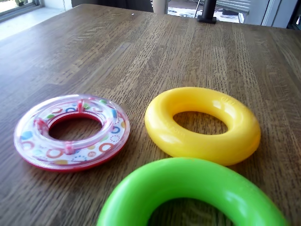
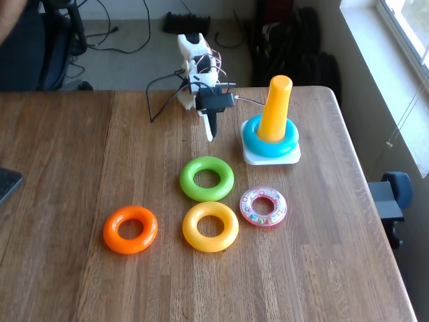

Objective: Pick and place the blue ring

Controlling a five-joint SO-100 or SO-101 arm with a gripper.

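Green ring (image 1: 193,193) plastic is seen closest to the wrist camera, with the yellow ring (image 1: 203,125) and the clear pink ring (image 1: 71,132) beyond it. Whether the fingers of the gripper (image 2: 210,131) are spread or pressed together cannot be told; nothing is seen held. Just beside them, on the right in the fixed view, the blue ring (image 2: 253,142) is seated on the orange peg (image 2: 275,107), over the white base (image 2: 289,158). It is judged light, stiff and slippery; its rim would best be pinched across.
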